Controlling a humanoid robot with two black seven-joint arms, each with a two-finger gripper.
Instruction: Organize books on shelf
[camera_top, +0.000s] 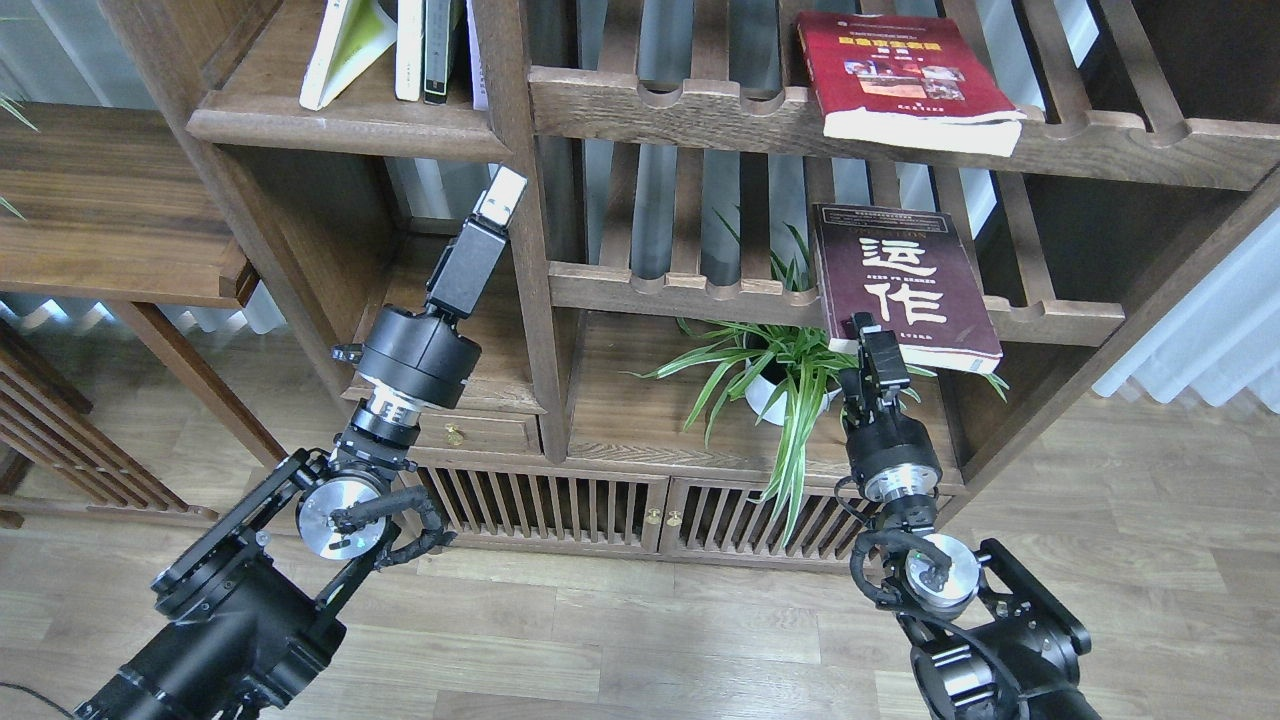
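the right claw (868, 335) reached up to the lower left corner of the maroon book (905, 285) lying on the slatted rack (690, 290), touching it or nearly so, though i could not tell whether it was clenched. the left claw (500, 197) hung idle and looked pressed closed. the step seemed to be fetching this book, so the next move likely called for a firm pinch on its edge before carrying it to the shelf (330, 125) at upper left.

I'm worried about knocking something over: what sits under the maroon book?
The maroon book lies on a slatted rack, overhanging its front rail. Below it a potted plant stands on the lower shelf; the book and right gripper hide part of it.
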